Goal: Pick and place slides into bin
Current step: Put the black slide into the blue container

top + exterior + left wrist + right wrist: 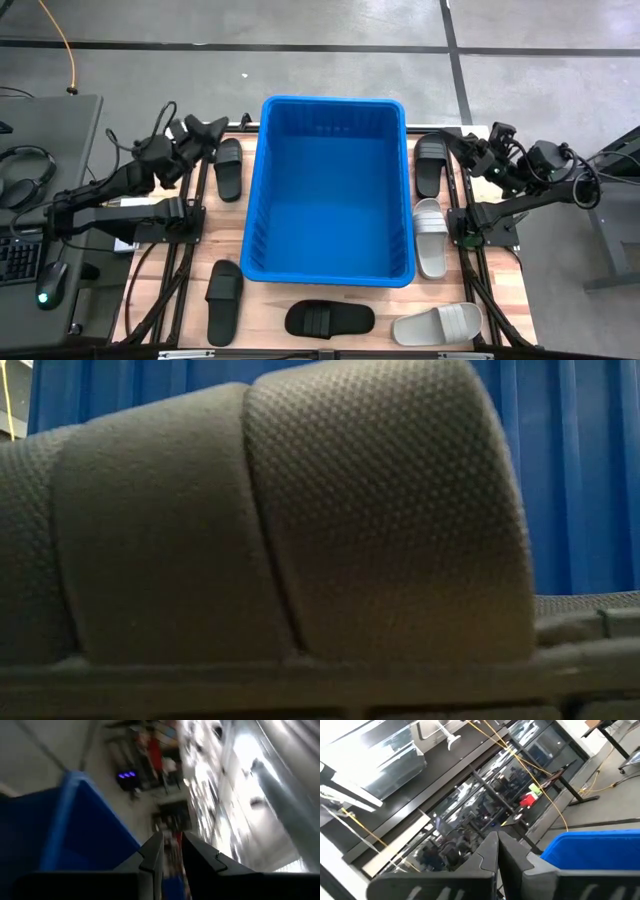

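Bin (328, 190) at centre of counter (260, 305), nothing seen inside it; no slide placed yet.

Six slides around the bin: black slide (229, 168) just beside its left wall at the far end; black slide (431, 164) just beside its right wall at the far end; grey slide (429, 237) beside the right wall, nearer end; black slide (224, 300) at near left; black slide (330, 320) and grey slide (438, 323) along the near edge.

Left pincer (207, 132) raised at far left corner, fingers nearly together with only a narrow slit in the left wrist view (171, 852), nothing held. Right pincer (462, 148) at far right corner, fingers closed against each other in the right wrist view (498, 851), empty.

Key relation, left side: far-left black slide lies just toward the near edge and bin side of the left pincer, long axis parallel to the bin's left wall. Mirror case on right: far-right black slide just beside the right pincer, same axis.

Judgement: each arm nearest its own far black slide; either needs opening, tilting down, and fingers set across the narrow width.

Low view blocked by the textured black strap of the near-edge slide, bin wall behind.
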